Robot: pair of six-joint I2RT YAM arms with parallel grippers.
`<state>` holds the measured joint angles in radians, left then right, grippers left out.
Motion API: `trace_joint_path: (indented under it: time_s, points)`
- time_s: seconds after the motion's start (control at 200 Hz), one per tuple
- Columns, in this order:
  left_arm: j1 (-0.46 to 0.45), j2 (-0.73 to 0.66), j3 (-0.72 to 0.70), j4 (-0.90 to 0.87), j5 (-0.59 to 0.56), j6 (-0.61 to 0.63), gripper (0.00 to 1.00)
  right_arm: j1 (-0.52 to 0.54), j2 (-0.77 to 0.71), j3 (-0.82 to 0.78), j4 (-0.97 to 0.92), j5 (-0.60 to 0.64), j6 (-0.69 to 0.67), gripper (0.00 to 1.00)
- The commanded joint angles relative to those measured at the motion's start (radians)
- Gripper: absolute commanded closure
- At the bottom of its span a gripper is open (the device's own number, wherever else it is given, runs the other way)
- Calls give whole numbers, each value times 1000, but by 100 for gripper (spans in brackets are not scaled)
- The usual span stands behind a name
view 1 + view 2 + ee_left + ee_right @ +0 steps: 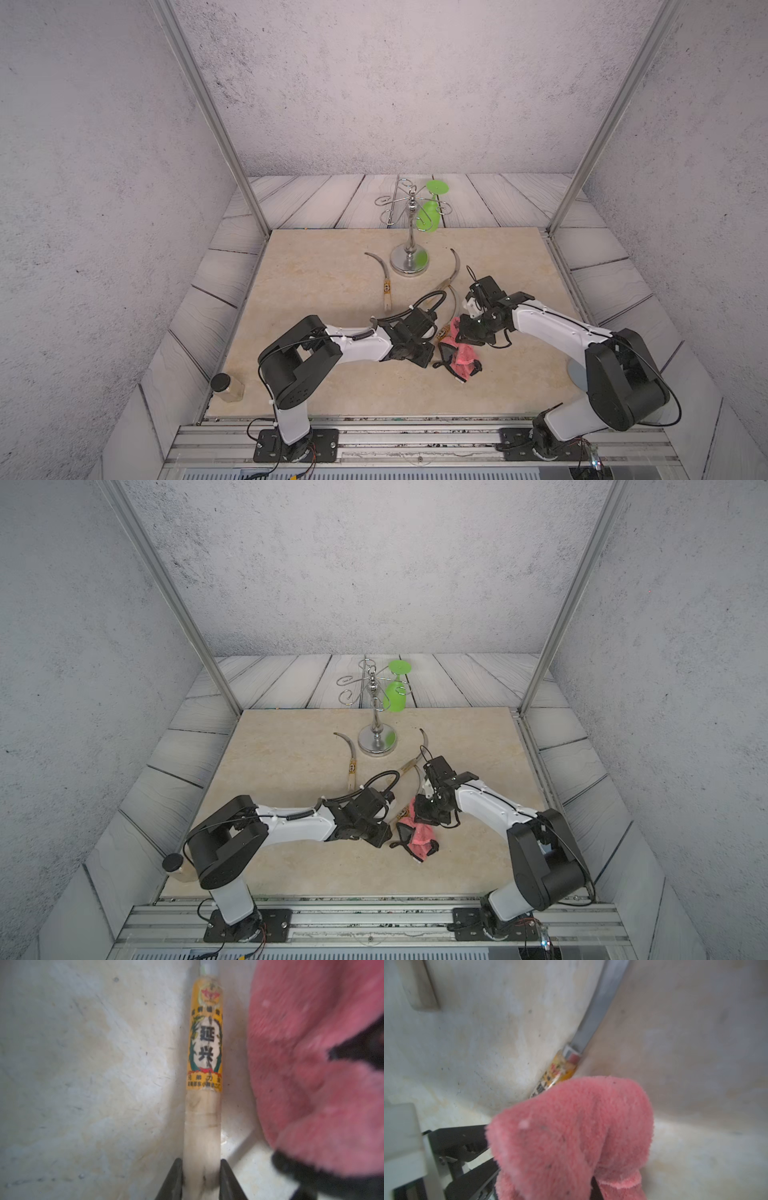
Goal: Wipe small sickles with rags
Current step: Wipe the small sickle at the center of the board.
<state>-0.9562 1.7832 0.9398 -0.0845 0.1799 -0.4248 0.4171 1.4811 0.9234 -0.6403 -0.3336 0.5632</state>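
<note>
At the near left corner of the beige tabletop (332, 374) stands a small jar (227, 387) with a black lid. Further right and farther back lies the left sickle (384, 282), blade tip toward the far side and pale handle toward the near side, with a yellow label band on the handle. Just right of it stands the chrome stand (409, 253). A green goblet (429, 216) hangs upside down from one of its wire arms.

Near the middle, the left gripper (201, 1161) is part open around the bare wooden end of the middle sickle (204, 1043). A dark finger is at each side of the handle. This handle also bears a yellow label, and the sickle lies low on the tabletop, its grey blade (600, 1001) curving away toward the far side.

The far sickle (456, 270) lies to the right of the stand's base, its handle running toward the left arm's cable.

The pink rag (465, 359) sits just right of the middle sickle's handle, with a black strap piece (442, 357) trailing onto the tabletop. The right gripper (465, 330) pinches the rag's upper end, and the cloth bunches over its fingers in the right wrist view.
</note>
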Motion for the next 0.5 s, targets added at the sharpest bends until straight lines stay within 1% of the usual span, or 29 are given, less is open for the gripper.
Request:
trace_joint_path:
  time_s: [0.0, 0.11, 0.23, 0.495]
  points:
    - [8, -25, 16, -86, 3, 35, 64, -51, -83, 47, -95, 53, -51, 84]
    - [10, -14, 56, -126, 13, 80, 59, -105, -117, 86, -138, 55, -82, 84]
    - [12, 40, 111, -145, 48, 112, 57, -149, -134, 121, -173, 46, -112, 84]
    - [12, 149, 236, -154, 78, 119, 57, -224, -127, 188, -219, 49, -155, 83]
